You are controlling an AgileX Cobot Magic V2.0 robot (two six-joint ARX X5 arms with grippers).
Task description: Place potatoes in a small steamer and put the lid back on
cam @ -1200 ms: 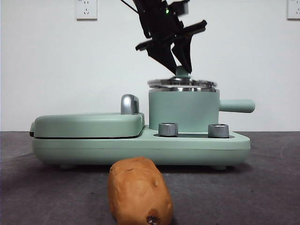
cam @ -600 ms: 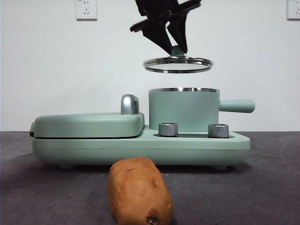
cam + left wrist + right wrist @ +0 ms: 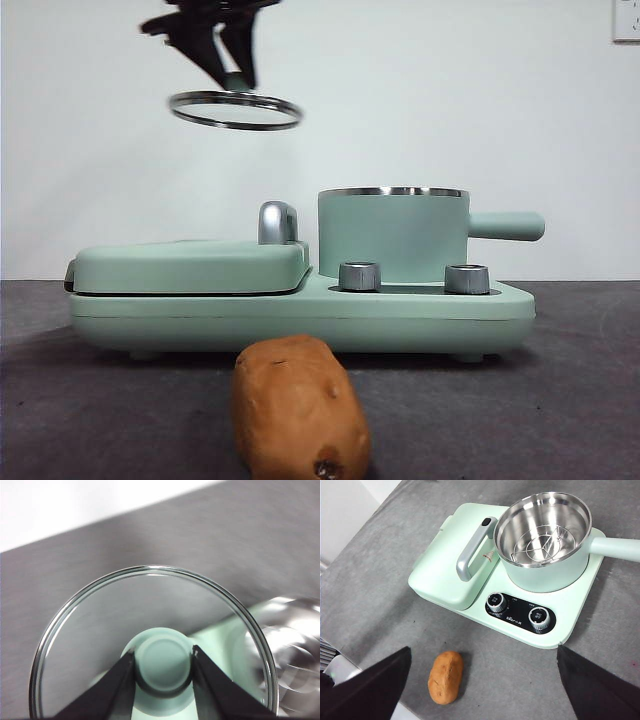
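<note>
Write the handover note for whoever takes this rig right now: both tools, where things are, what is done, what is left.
Left tool: shut on the knob of the glass lid, holding it in the air above the closed griddle cover, off to the side of the steamer.
Right tool: open, empty, high above the table.
Small steamer: on the mint-green base, uncovered, with only a wire rack inside.
Potato: lying on the grey table in front of the base, untouched.
Done: lid off.
Left: park the lid, pick up the potato, place it in the steamer, put the lid back on.
</note>
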